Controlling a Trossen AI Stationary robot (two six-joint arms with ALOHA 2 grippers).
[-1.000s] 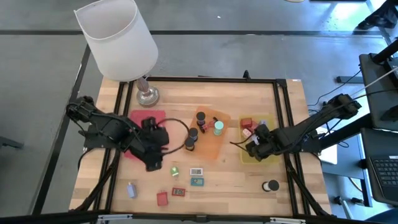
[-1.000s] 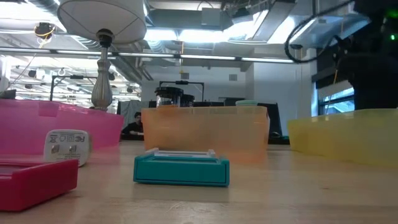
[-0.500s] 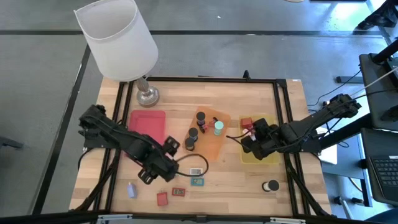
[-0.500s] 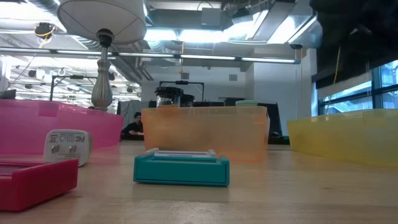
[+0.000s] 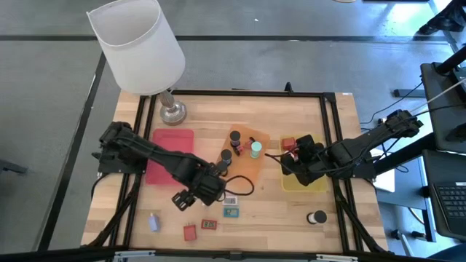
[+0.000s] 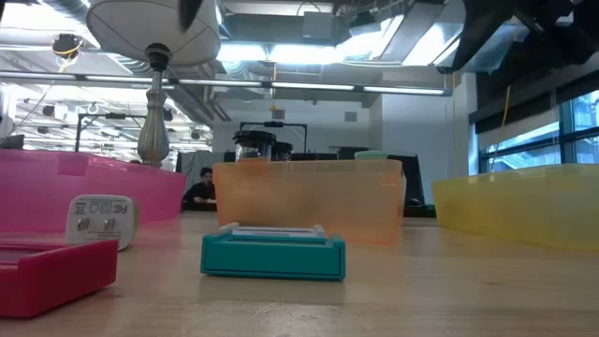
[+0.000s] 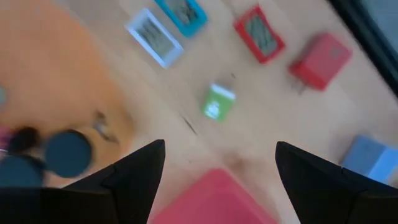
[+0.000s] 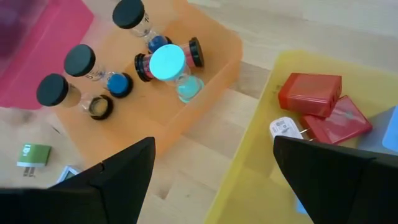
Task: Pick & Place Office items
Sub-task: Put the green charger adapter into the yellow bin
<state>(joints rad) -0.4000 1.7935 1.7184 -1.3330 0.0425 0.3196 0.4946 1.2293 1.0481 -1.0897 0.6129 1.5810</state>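
My left gripper (image 5: 207, 191) (image 7: 219, 149) hangs open, pointing down over the bare wood between the pink tray (image 5: 171, 149) and the loose items. A small green piece (image 7: 217, 102) lies just beyond its fingertips. Farther off lie a white rectangle (image 7: 153, 37), a teal one (image 7: 180, 9) (image 6: 273, 253), a red flat one (image 7: 259, 34), a red block (image 7: 320, 59) and a lavender block (image 7: 370, 158). My right gripper (image 5: 295, 164) (image 8: 213, 146) is open and holds nothing, above the yellow tray (image 8: 249, 168), which holds red blocks (image 8: 311, 93) and a white plug (image 8: 286, 129).
The orange tray (image 5: 247, 171) in the middle holds several black-capped bottles (image 8: 79, 60) and a teal-capped one (image 8: 168, 62). A black round item (image 5: 317, 217) lies near the front right. A big white-shaded lamp (image 5: 138, 47) stands at the far left corner. A dark frame edges the table.
My left gripper has swung from over the pink tray toward the table's right and near edge, sinking and rolling about its own axis; it now covers the green piece in the high view. My right gripper has risen above the yellow tray. Both stay open.
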